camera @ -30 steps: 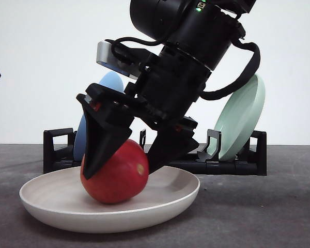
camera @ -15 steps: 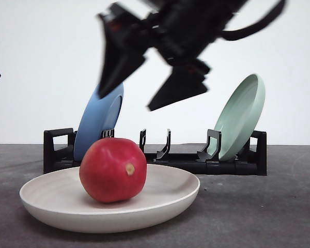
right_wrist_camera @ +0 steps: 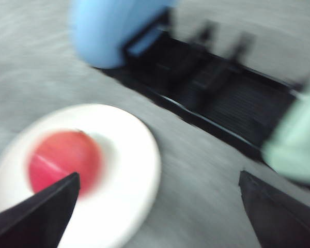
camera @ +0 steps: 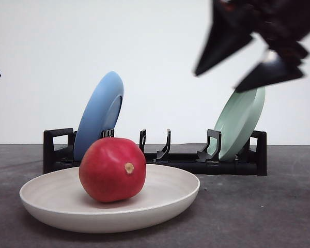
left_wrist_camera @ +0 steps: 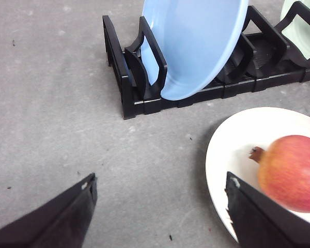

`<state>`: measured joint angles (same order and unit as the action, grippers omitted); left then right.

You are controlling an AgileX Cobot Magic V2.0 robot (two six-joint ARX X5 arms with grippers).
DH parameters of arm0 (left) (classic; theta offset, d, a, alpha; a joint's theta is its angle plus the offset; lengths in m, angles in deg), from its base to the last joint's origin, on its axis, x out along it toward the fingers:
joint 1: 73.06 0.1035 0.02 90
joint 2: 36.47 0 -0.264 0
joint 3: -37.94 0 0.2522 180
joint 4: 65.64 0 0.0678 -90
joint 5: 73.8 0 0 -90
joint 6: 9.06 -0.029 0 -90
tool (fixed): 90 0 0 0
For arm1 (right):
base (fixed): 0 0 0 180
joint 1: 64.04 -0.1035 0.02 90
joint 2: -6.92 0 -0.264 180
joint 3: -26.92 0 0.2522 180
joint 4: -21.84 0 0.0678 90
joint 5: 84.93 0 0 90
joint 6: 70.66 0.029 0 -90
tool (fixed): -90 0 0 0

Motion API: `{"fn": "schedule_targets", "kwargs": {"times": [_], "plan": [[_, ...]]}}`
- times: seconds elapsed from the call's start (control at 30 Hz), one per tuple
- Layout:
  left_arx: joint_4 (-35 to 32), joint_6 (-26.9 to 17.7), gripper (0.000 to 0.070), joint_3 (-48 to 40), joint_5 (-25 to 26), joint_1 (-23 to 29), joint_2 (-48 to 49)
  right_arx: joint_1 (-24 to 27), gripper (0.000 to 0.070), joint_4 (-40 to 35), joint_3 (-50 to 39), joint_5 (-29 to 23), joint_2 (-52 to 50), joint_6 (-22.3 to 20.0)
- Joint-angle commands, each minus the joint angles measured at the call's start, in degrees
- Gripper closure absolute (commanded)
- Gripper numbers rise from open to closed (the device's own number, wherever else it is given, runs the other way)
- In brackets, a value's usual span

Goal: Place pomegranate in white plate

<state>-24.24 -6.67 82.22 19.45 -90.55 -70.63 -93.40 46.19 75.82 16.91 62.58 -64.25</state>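
Pomegranate [camera: 112,169] resting in white plate [camera: 168,199] on grey bench [camera: 258,212].
Right tool [camera: 249,67] raised, blurred, spread wide, above pale green plate [camera: 240,123]; blue plate [camera: 99,114] propped in black rack [camera: 186,157].

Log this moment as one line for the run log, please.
pomegranate: resting in white plate, released | right gripper: open, raised above pale green plate | left gripper: open, empty | task: placed

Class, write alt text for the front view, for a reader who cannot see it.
A red pomegranate rests in a wide white plate on a dark grey table. Behind it, a black rack holds a blue plate and a pale green plate on edge. The right claw, open and blurred, hangs at upper right, apart from the fruit.
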Motion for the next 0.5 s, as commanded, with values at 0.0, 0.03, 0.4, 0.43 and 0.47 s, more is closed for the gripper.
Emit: {"fn": "schedule_targets", "kwargs": {"times": [0.0,0.03,0.4,0.43,0.47], "plan": [[-0.59,-0.24,0.023,0.55,0.22,-0.13,-0.28,1.29,0.0091,0.09,-1.55,-0.33,-1.95,1.16],[-0.59,-0.24,0.023,0.55,0.22,-0.13,-0.28,2.28,0.0098,0.25,-2.58,-0.46,-3.18,1.4],[-0.55,-0.13,0.023,0.55,0.22,-0.13,-0.28,9.9,0.0105,4.04,-7.02,-3.58,-9.71,1.14],[-0.46,-0.01,0.0229,0.55,0.23,-0.13,-0.28,9.98,0.0105,4.06,-7.0,-4.31,-9.71,0.43],[-0.38,0.09,0.0229,0.55,0.23,-0.13,-0.28,10.02,0.0105,4.06,-6.99,-4.92,-9.72,0.06]]}}
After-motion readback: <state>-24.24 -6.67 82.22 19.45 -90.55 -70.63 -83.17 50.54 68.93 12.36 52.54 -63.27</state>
